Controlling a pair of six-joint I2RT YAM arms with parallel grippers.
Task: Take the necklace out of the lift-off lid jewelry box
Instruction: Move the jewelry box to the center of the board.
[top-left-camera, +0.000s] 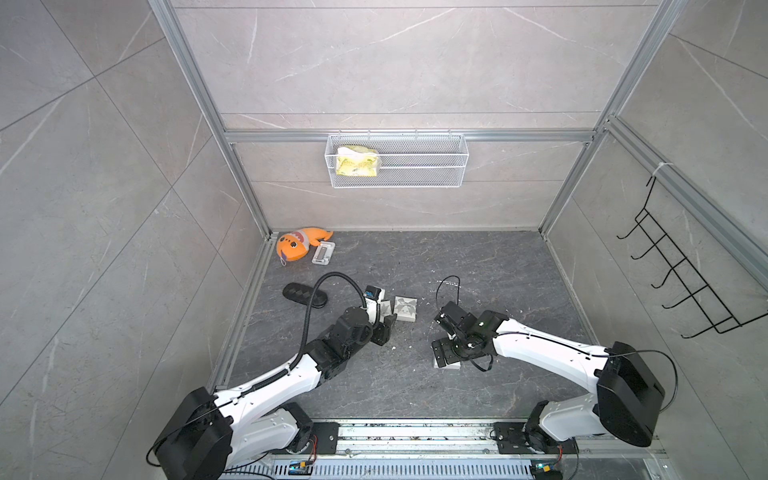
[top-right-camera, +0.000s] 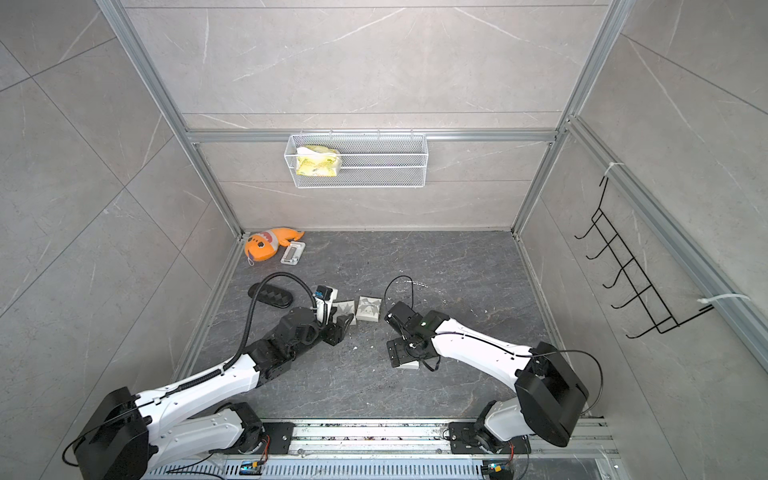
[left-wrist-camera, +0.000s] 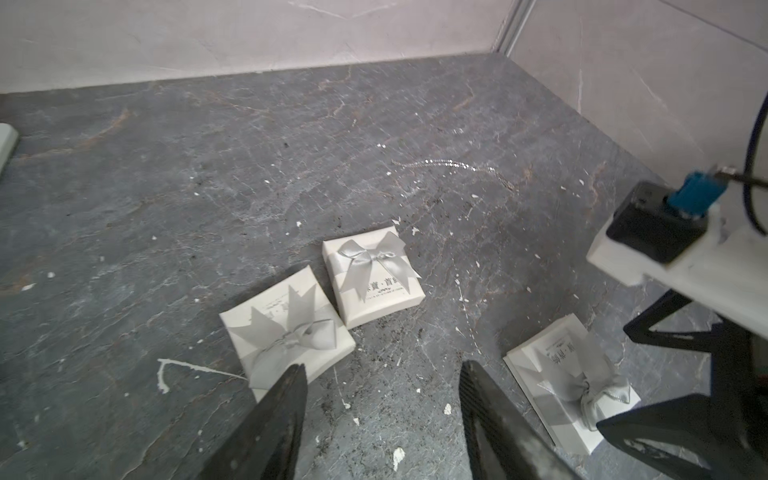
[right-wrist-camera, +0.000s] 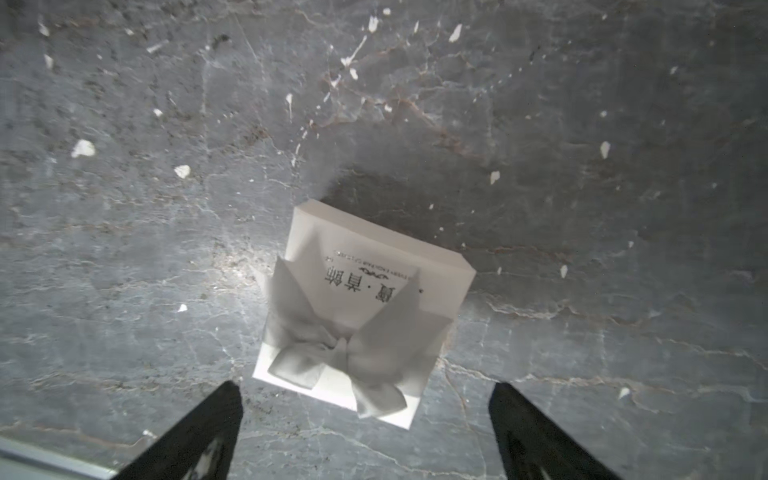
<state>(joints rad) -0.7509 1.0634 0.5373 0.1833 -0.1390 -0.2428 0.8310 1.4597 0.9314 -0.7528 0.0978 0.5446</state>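
- The left gripper (left-wrist-camera: 382, 370) hangs well above the dark stone table (left-wrist-camera: 166, 187), jaws apart and holding nothing; one finger crosses a corner of the left box (left-wrist-camera: 286, 332) in the left wrist view, but they do not touch.
- The left box and the middle box (left-wrist-camera: 372, 276), both white with a grey ribbon bow, sit just beside each other, corners nearly meeting, lids on.
- The middle box's lid carries printed Chinese characters, partly hidden by the bow, that appear to include "寶 · 首"; the fine line beneath is too small to read.
- The necklace (left-wrist-camera: 453, 165), a thin silver chain, lies loose on the bare table beyond the boxes, well apart from all three and from both grippers.
- The right gripper (right-wrist-camera: 365, 386) hovers over the right box (right-wrist-camera: 361, 311), jaws spread wide to either side of it, gripping nothing.
- That lid shows "首飾" upside down in the right wrist view, over small Latin print that is illegible.
- With the chain out on the table and both grippers empty, the removal looks done; little more than drawing the arms clear seems left.
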